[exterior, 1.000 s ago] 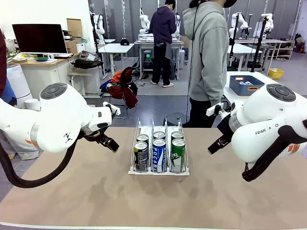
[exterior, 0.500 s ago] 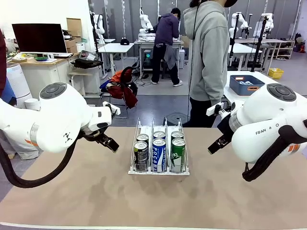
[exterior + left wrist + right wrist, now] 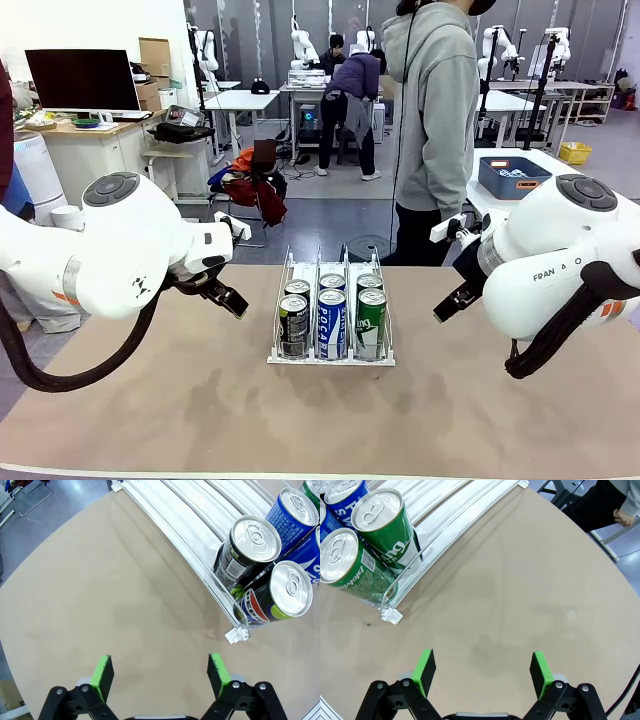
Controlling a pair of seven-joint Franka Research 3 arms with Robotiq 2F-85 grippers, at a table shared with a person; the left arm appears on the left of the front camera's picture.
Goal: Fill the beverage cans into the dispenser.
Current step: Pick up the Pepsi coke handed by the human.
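**A:** Checking the left gripper (image 3: 160, 666): hanging wide open over bare table (image 3: 100, 605), gripping nothing, sitting just beside the left rail of the dispenser (image 3: 180, 550).

**B:** Seeing the same on the right gripper (image 3: 482, 664): gaping fully, carrying nothing, hovering over bare tabletop near the dispenser's right front corner.

**A:** Locating the beverage cans (image 3: 331, 300) now: standing upright inside the dispenser at mid-table, two deep in each of the three lanes, crowding the near end. Counting black cans (image 3: 293, 325) in the left lane, blue-and-white cans (image 3: 331, 322) in the middle, green cans (image 3: 371, 320) on the right.

**B:** Noticing open track behind them too, running toward the far end of every lane.

**A:** Judging the step, then: pausing between loads, by the look of it, or waiting for another can. Seeing every can on the table already racked.

**B:** Looking to the person (image 3: 435, 120) standing at the far side, close behind the dispenser. Possibly handing over the next one; guessing only.

**A:** Spotting a blue bin (image 3: 513, 178) on a table beyond, well apart from the dispenser. Struggling to make out the contents at this size.

**B:** Planning the next move, probably: fetching or receiving a can, gripping round the body, keeping upright, lining up over the open part of a lane, lowering between the rails.

**A:** Minding the narrow lanes especially, and avoiding knocking the cans already standing in front.
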